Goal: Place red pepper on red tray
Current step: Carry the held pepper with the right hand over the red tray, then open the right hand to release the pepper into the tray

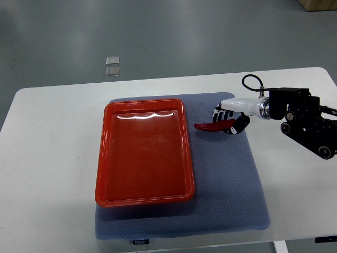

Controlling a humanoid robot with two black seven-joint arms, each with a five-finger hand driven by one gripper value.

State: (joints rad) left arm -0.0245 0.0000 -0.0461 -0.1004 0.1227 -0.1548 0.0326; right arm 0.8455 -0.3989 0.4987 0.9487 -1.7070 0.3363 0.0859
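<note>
White and black, the right hand [230,119] sits at centre right of the frame, its arm entering from the right edge. Its fingers are curled around the stem end of the red pepper [211,127], clamped on it, with the thumb below and the other fingers above as seen from the camera. The pepper's long axis runs roughly left to right, its pointed tip sticking out of the hand toward the left. It lies over the blue-grey mat [231,195]; whether it is just lifted or touching the cloth cannot be told from this steep view.

Leftward from the pepper's tip comes the red tray [103,158], which holds nothing and has its long side running up and down the frame. Its right rim is near the tip, with a narrow strip of mat between them. So the move ahead looks like a short carry straight to the left, along the pepper's own axis, far enough that the whole length clears the rim before release. The mat rests on a white desk [47,158]. No left arm shows, so the right is the only hand placed for this.
</note>
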